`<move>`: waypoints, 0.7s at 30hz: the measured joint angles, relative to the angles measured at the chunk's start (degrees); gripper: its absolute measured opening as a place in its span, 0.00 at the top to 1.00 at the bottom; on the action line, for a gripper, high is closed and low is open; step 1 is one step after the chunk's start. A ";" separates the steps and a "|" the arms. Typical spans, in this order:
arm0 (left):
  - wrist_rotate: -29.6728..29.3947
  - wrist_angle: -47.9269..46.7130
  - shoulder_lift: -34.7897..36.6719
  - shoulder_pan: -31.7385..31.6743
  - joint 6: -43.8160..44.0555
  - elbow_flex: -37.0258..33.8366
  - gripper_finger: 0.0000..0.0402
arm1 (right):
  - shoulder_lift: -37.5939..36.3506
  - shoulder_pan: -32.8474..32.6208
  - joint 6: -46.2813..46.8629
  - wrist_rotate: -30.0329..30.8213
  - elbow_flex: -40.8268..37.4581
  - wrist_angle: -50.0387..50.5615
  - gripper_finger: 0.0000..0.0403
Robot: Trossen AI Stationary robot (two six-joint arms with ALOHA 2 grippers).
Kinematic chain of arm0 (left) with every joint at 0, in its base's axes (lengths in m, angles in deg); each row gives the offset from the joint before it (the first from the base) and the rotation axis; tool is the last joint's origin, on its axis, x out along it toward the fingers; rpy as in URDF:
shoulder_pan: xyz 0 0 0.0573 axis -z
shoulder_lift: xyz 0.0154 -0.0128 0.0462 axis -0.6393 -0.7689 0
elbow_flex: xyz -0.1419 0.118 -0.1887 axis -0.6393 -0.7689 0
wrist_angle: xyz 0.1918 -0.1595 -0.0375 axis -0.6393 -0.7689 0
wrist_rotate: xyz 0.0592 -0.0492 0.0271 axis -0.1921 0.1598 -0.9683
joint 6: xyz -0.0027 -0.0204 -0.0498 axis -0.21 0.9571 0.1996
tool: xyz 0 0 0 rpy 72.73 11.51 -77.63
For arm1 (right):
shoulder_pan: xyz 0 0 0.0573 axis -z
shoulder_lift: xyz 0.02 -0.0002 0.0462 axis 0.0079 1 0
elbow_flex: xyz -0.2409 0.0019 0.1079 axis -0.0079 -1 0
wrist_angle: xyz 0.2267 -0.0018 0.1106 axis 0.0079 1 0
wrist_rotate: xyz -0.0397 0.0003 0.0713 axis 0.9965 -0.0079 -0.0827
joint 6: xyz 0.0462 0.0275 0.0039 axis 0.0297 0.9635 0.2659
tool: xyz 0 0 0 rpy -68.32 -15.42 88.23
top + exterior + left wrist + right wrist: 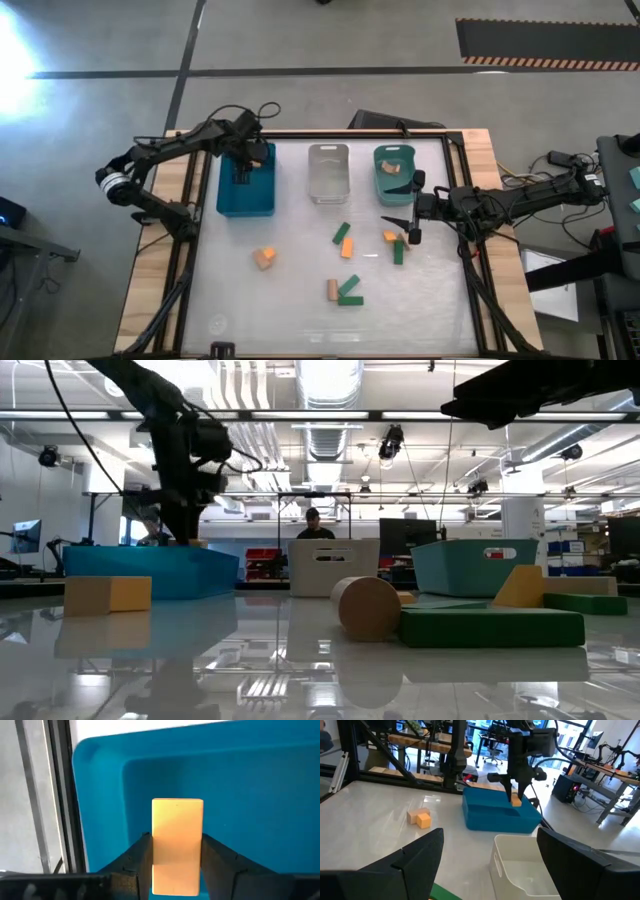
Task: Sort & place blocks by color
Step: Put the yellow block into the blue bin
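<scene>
The left gripper (pixel 241 172) hangs over the blue bin (pixel 262 203) near the bench's far left corner, its jaws clamped on an orange block (pixel 177 845) held just above the bin's rim. Seen from that arm's wrist, the block stands upright between the two dark fingers (pixel 135 865), with the bin's blue floor behind it.

The right gripper (pixel 412 225) hovers near the bench's right edge, just in front of the teal bin (pixel 396 187), its jaws spread wide and holding nothing. Tan pieces lie inside the teal bin. The clear bin (pixel 328 190) stands between the two coloured bins along the far edge.

The remaining blocks lie scattered on the white bench top. A tan and orange pair (pixel 264 259) rests touching, left of centre. A green bar (pixel 342 232) and an orange block (pixel 347 248) lie close together at mid-bench. Another orange block (pixel 390 236) and a green bar (pixel 398 251) sit just beside the right gripper. Toward the near edge, a tan block (pixel 332 290) lies beside two green bars (pixel 349 293) that meet in a corner.

From bench height, the tan block shows a round end (pixel 366 608) against a green bar (pixel 490 628). A person (pixel 315 526) is visible in the room beyond the clear bin.
</scene>
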 joint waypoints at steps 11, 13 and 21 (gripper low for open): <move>0.87 7.90 -6.71 -3.01 -0.97 -3.59 0.71 | 0.00 0.00 0.47 0.02 0.00 1.02 0.22; 0.83 8.61 -8.04 -3.32 -1.07 -3.66 0.71 | 0.00 -0.02 0.60 0.27 0.00 1.18 0.22; -0.95 10.34 -9.85 -3.35 -0.86 -3.55 0.64 | 0.02 -0.02 1.25 0.44 0.00 1.40 0.22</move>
